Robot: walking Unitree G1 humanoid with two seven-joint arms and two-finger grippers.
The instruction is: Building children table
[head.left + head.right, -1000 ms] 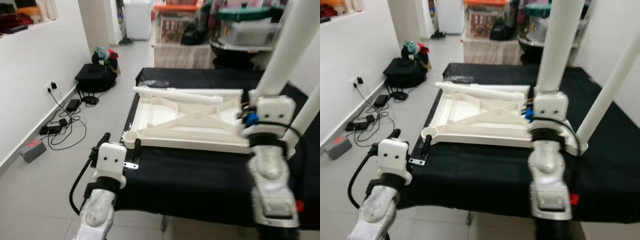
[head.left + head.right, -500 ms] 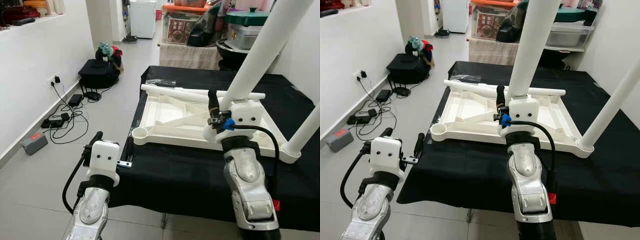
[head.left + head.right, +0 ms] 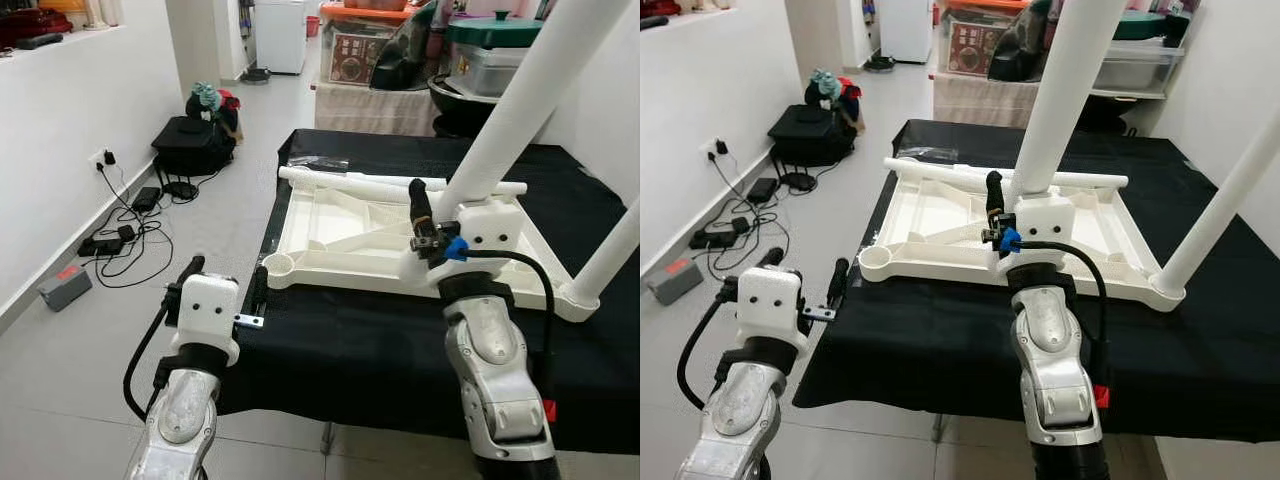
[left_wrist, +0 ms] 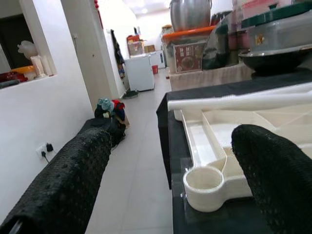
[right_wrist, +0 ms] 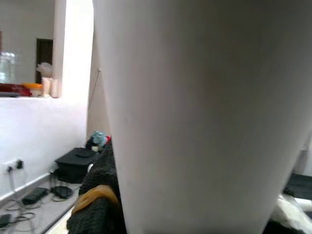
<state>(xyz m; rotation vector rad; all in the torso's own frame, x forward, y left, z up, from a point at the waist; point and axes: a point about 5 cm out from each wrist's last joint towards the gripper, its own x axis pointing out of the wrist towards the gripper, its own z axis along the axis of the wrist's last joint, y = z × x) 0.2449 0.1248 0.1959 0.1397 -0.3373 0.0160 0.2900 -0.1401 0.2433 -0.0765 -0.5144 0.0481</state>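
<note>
Tabletop [image 3: 350, 240], white plastic, is lying upside down on a black cloth [image 3: 380, 350] that is covering a bench, its ribbed underside facing up with diagonal braces crossing between the rims. Its long axis is running from the robot's left to its right. A round socket [image 3: 277, 266] is sitting empty at the near left corner. One leg [image 3: 608, 255] is standing in the near right corner, leaning up and away to the right. A loose leg [image 3: 360, 186] is lying along the far rim, pointing left to right.

Right gripper [image 3: 440, 222] is holding a third leg [image 3: 525, 95], a thick white tube, above the middle of the tabletop; the tube is rising steeply and tilting up to the right, out of the frame. The jaws are clamping around its lower end, one black finger [image 3: 418, 205] pressing against its left side. In the right wrist view the tube [image 5: 204, 107] is blocking most of the scene.

Left gripper [image 3: 226, 288] is hovering just off the near left corner of the bench, over the floor [image 3: 90, 380], its fingers [image 4: 68, 180] spread apart with nothing between them, pointing toward the socket.
</note>
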